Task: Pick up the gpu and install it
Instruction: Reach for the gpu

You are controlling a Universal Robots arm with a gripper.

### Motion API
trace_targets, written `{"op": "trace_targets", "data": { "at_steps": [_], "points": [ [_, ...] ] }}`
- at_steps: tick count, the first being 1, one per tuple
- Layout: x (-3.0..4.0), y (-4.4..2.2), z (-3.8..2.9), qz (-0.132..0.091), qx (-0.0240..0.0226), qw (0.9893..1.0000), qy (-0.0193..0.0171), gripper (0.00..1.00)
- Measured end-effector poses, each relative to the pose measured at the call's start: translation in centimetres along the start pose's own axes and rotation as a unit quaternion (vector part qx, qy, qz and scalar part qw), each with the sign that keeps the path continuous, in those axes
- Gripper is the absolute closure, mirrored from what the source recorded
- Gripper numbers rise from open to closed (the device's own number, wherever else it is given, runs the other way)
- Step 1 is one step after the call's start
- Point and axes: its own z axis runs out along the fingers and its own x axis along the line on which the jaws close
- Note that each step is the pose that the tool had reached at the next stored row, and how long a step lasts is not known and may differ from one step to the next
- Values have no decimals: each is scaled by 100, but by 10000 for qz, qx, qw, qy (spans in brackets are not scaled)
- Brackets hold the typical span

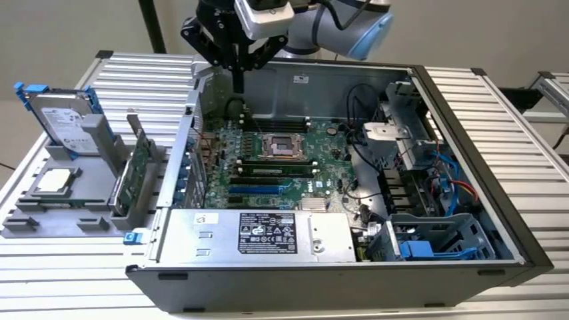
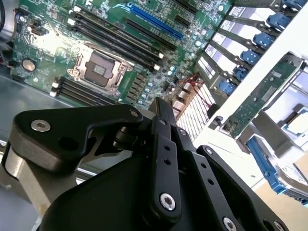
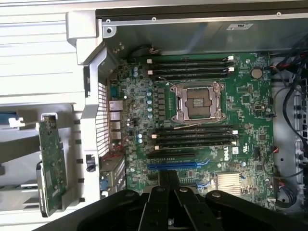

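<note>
The gpu (image 1: 133, 175) is a thin green card standing on edge in a grey holder (image 1: 62, 213), outside the case on the exterior view's left. It also appears in the first wrist view (image 3: 50, 163) and the second wrist view (image 2: 260, 98). My gripper (image 1: 239, 88) hangs over the far wall of the open computer case (image 1: 462, 133), well apart from the gpu. Its black fingers are pressed together and hold nothing, as both wrist views show (image 3: 168, 175) (image 2: 161, 103). Below it lies the green motherboard (image 1: 276, 167) with a blue slot (image 3: 173, 165).
A silver hard drive (image 1: 62, 120) with blue tabs and a square processor chip (image 1: 55, 180) sit in the same grey holder. Inside the case are a power supply (image 1: 266, 233), cables (image 1: 374, 153) and a drive cage (image 1: 436, 240). Ribbed metal table (image 1: 53, 280) surrounds everything.
</note>
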Motion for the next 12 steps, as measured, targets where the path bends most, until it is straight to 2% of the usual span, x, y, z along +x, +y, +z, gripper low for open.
{"op": "trace_targets", "data": {
  "at_steps": [12],
  "points": [
    [131, -11, -3, 0, -1, 10000, 0, 100]
  ]
}}
